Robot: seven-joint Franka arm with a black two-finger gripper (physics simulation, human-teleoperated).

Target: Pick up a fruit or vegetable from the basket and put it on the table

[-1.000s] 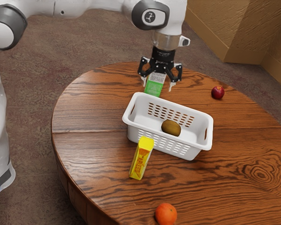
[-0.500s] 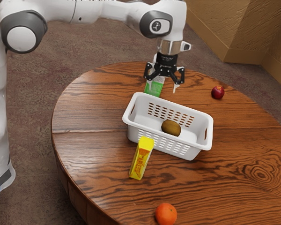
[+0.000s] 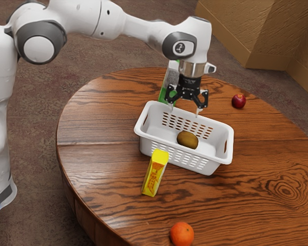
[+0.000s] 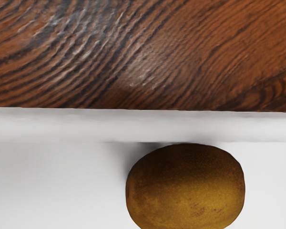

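My gripper [image 3: 185, 111] is open, fingers wide apart with nothing between them, above the far long rim of the white basket [image 3: 219, 162] in the exterior view. A brown, oval kiwi-like fruit [image 3: 187, 140] lies on the basket's floor, lower than my gripper. In the wrist view the same brown fruit [image 4: 186, 188] lies close beside one wall of the white basket [image 4: 62, 125], its lower part cut off by the picture's edge. Beyond that wall is the wooden table [image 4: 143, 52].
On the round table [image 3: 102, 169], a yellow carton [image 3: 155, 174] stands close to the basket's near side. A green and white carton [image 3: 170, 84] is behind the basket, partly hidden by my hand. An orange [image 3: 181, 234] lies near the front edge, a red apple [image 3: 238, 101] toward the exterior view's right.
My hand has moved from behind the basket toward it and to the exterior view's right, now over its far rim. The fingers have stayed apart. The fruit and basket have not moved.
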